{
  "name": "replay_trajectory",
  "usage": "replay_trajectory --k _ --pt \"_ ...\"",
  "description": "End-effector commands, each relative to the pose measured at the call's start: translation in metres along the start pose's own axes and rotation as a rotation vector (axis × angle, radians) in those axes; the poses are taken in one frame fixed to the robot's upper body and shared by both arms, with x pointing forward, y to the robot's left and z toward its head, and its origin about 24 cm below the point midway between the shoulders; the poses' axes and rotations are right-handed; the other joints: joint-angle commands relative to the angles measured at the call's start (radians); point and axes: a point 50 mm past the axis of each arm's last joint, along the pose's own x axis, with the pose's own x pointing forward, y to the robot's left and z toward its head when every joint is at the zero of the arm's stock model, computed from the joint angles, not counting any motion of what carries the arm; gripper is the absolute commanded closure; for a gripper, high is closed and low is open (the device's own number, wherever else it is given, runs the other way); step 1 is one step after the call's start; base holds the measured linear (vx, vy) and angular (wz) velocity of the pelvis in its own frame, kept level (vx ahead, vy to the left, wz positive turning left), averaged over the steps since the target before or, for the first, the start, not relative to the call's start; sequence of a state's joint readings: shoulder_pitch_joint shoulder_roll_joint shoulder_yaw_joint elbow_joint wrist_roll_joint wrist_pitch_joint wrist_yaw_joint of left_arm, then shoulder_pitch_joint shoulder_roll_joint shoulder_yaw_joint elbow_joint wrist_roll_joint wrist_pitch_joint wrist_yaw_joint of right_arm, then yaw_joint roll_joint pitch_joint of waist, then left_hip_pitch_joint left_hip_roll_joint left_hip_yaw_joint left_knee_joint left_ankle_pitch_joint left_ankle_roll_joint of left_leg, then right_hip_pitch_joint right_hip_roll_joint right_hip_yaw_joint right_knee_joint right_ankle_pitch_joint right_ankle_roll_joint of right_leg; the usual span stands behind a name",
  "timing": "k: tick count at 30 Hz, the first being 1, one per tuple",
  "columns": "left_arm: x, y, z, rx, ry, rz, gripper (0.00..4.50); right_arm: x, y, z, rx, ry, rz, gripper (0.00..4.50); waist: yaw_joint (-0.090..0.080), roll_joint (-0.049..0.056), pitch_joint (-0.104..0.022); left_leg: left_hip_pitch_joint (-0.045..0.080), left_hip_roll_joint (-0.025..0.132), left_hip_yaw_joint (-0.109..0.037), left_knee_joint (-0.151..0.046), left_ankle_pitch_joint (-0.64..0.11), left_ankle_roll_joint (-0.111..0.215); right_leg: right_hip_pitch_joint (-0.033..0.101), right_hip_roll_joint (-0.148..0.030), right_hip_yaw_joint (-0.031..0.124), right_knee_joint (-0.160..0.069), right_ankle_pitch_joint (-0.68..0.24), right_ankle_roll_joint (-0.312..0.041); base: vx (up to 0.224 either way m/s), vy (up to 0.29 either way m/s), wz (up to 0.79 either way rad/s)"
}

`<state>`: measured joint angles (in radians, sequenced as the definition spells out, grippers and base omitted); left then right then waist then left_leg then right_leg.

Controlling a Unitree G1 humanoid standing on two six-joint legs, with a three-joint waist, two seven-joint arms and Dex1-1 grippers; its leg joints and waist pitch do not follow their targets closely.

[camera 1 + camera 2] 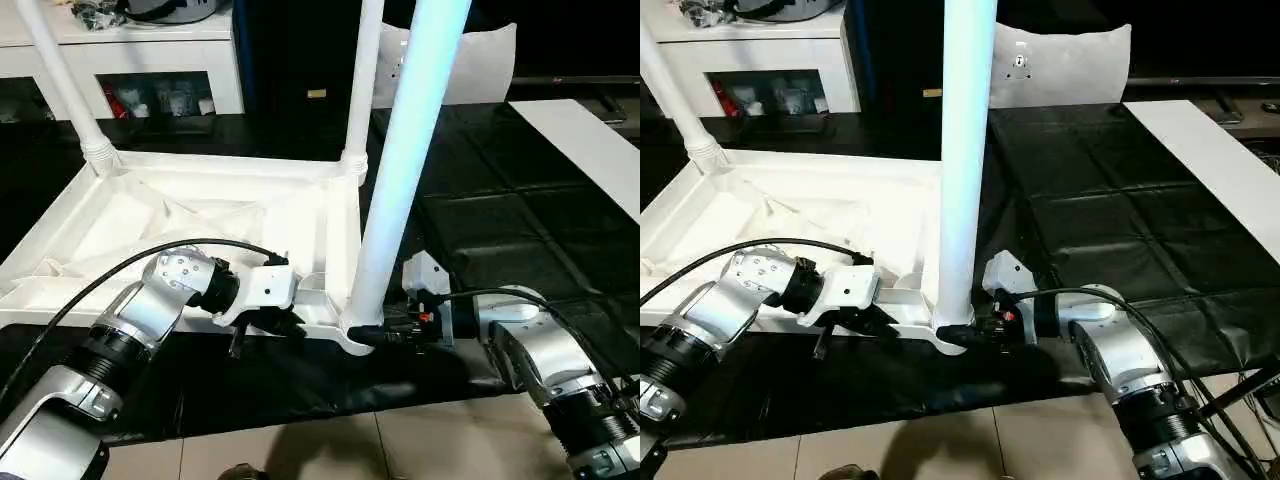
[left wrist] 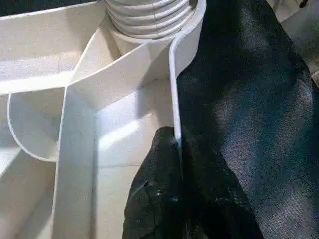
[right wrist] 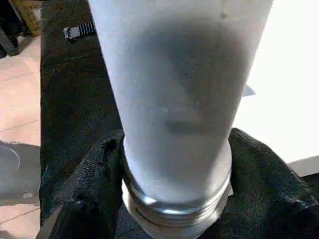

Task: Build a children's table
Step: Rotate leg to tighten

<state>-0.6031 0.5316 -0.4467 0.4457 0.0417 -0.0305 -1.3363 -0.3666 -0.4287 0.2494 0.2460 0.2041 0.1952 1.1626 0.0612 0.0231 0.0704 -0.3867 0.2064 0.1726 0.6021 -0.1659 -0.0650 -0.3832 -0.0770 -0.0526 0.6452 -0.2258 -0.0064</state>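
Steadiness matters: keep the left claw (image 1: 268, 322) clamped on the tabletop (image 1: 200, 215) rim, right claw (image 1: 385, 333) gripping the centre-frame leg (image 1: 405, 170), and twist squarely.

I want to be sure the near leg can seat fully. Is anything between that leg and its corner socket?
Nothing visible. The near leg stands upright, its threaded base already at the corner socket of the tabletop. The right hand grips it at the base; the left hand pinches the tabletop's rim.
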Motion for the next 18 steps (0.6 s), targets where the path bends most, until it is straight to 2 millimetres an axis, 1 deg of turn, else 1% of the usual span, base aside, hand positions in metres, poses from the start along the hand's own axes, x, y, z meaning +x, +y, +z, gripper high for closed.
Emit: replay_trajectory --k 1,2,3,4,5,6,7,8,9,10,11,12,13,14,15,17,18 --pt "-0.002 0.002 0.007 0.021 -0.004 0.017 4.50 0.008 0.009 -0.002 0.027 -0.013 0.049 1.79 -0.001 0.004 -0.083 0.021 0.021 -0.001 -0.064 -0.182 0.025 0.044 -0.052 0.040 -0.075 -0.038 -0.265 0.000 0.000 0.00" --pt "-0.002 0.003 0.007 -0.016 -0.010 0.054 4.50 0.011 0.010 -0.003 0.051 -0.026 0.032 1.79 -0.001 0.003 -0.083 0.020 0.020 -0.002 -0.064 -0.177 0.028 0.044 -0.051 0.039 -0.074 -0.026 -0.268 0.000 0.000 0.00" --pt "-0.002 0.004 0.011 -0.081 -0.042 0.123 4.50 0.018 0.011 -0.003 0.091 -0.060 -0.023 1.79 -0.004 0.005 -0.084 0.022 0.024 -0.001 -0.065 -0.170 0.027 0.042 -0.052 0.040 -0.067 -0.003 -0.276 0.000 0.000 0.00" --pt "-0.001 0.005 0.015 -0.135 -0.070 0.183 4.50 0.025 0.011 -0.001 0.122 -0.087 -0.089 1.79 -0.003 0.003 -0.081 0.020 0.023 -0.003 -0.066 -0.170 0.029 0.043 -0.052 0.038 -0.070 -0.009 -0.276 0.000 0.000 0.00" --pt "-0.001 0.005 0.018 -0.174 -0.088 0.224 4.50 0.031 0.011 0.000 0.147 -0.107 -0.142 1.80 -0.006 0.005 -0.079 0.022 0.022 -0.002 -0.068 -0.176 0.024 0.039 -0.052 0.038 -0.073 -0.034 -0.276 0.000 0.000 0.00" --pt "0.002 0.004 0.022 -0.208 -0.104 0.257 4.50 0.040 0.009 0.002 0.179 -0.132 -0.205 1.80 -0.013 -0.001 -0.078 0.021 0.019 -0.003 -0.070 -0.198 0.011 0.039 -0.051 0.037 -0.077 -0.084 -0.267 0.000 0.000 0.00" --pt "0.003 0.003 0.025 -0.224 -0.110 0.275 4.50 0.047 0.008 0.004 0.205 -0.155 -0.246 1.80 -0.019 0.000 -0.076 0.019 0.019 -0.003 -0.071 -0.209 0.003 0.040 -0.051 0.038 -0.076 -0.108 -0.263 0.000 0.000 0.00" --pt "0.006 0.002 0.028 -0.238 -0.111 0.297 4.50 0.054 0.008 0.007 0.245 -0.187 -0.278 1.80 -0.035 0.003 -0.074 0.017 0.018 -0.007 -0.075 -0.234 -0.014 0.040 -0.052 0.039 -0.083 -0.172 -0.246 0.000 0.000 0.00" --pt "0.009 0.002 0.032 -0.258 -0.114 0.327 4.50 0.063 0.008 0.010 0.276 -0.212 -0.310 1.80 -0.038 0.002 -0.074 0.018 0.017 -0.007 -0.075 -0.236 -0.019 0.039 -0.051 0.040 -0.084 -0.180 -0.239 0.000 0.000 0.00" --pt "0.009 0.002 0.032 -0.258 -0.114 0.327 4.50 0.063 0.008 0.010 0.276 -0.212 -0.310 1.80 -0.045 0.002 -0.073 0.018 0.017 -0.008 -0.076 -0.240 -0.020 0.038 -0.050 0.042 -0.086 -0.183 -0.237 0.000 0.000 0.00" --pt "0.014 0.003 0.037 -0.289 -0.122 0.380 4.50 0.074 0.008 0.014 0.296 -0.227 -0.348 1.80 -0.053 0.002 -0.074 0.018 0.016 -0.008 -0.075 -0.248 -0.020 0.038 -0.049 0.043 -0.088 -0.187 -0.232 0.000 0.000 0.00" --pt "0.015 0.003 0.038 -0.295 -0.124 0.389 4.50 0.076 0.008 0.014 0.298 -0.229 -0.353 1.80 -0.059 0.002 -0.074 0.018 0.016 -0.006 -0.072 -0.242 -0.015 0.035 -0.049 0.044 -0.089 -0.174 -0.234 0.000 0.000 0.00" --pt "0.020 0.005 0.043 -0.320 -0.134 0.429 4.50 0.083 0.007 0.016 0.304 -0.229 -0.387 1.80 -0.060 0.003 -0.074 0.018 0.015 -0.006 -0.071 -0.238 -0.014 0.035 -0.048 0.044 -0.089 -0.169 -0.236 0.000 0.000 0.00" --pt "0.025 0.008 0.048 -0.342 -0.149 0.476 4.50 0.089 0.003 0.018 0.319 -0.225 -0.440 1.80 -0.061 0.002 -0.075 0.018 0.013 -0.005 -0.069 -0.227 -0.009 0.034 -0.048 0.045 -0.091 -0.160 -0.235 0.000 0.000 0.00" --pt "0.029 0.011 0.053 -0.363 -0.166 0.519 4.50 0.094 -0.001 0.019 0.334 -0.220 -0.494 1.80 -0.064 -0.002 -0.075 0.017 0.012 -0.003 -0.068 -0.221 -0.007 0.034 -0.047 0.046 -0.092 -0.157 -0.237 0.000 0.000 0.00" --pt "0.037 0.015 0.065 -0.390 -0.196 0.581 4.50 0.101 -0.008 0.020 0.363 -0.204 -0.603 1.80 -0.059 0.002 -0.076 0.018 0.013 -0.003 -0.067 -0.206 -0.006 0.033 -0.048 0.046 -0.094 -0.152 -0.236 0.000 0.000 0.00" --pt "0.038 0.015 0.066 -0.394 -0.199 0.588 4.50 0.101 -0.009 0.020 0.368 -0.201 -0.618 1.80 -0.057 0.002 -0.078 0.016 0.013 -0.003 -0.067 -0.190 -0.003 0.035 -0.046 0.045 -0.089 -0.120 -0.234 0.000 0.000 0.00"
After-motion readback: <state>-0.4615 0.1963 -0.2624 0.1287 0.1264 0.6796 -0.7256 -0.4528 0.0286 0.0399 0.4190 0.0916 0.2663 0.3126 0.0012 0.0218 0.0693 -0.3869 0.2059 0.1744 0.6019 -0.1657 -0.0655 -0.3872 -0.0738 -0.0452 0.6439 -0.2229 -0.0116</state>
